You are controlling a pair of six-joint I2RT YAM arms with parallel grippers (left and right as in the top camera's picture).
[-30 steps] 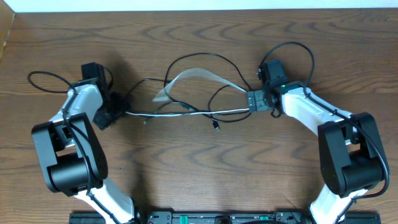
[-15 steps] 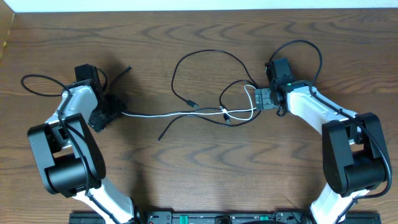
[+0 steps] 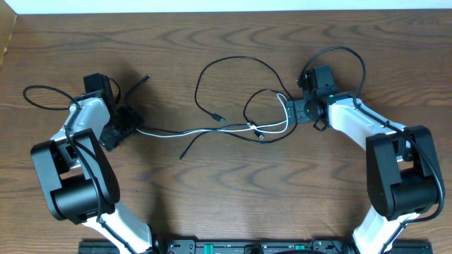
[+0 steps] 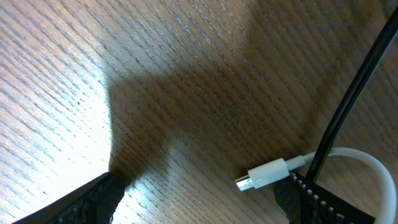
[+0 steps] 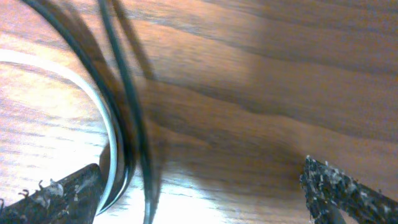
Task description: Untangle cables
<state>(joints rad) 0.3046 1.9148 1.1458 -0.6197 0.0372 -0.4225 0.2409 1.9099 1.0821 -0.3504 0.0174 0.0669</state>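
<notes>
Now, both my claws gape released: left claw (image 4: 199,200) beside the plug (image 4: 264,176) of the white cable (image 3: 169,132), right claw (image 5: 205,186) by that cable's far loop. I'd pinch the white plug, perhaps a black cable (image 3: 236,59) too.

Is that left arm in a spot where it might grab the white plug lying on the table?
Probably yes. The left end effector has its jaws open, with the white plug on the table between them. A black cable crossing right beside it might get pinched too.
</notes>
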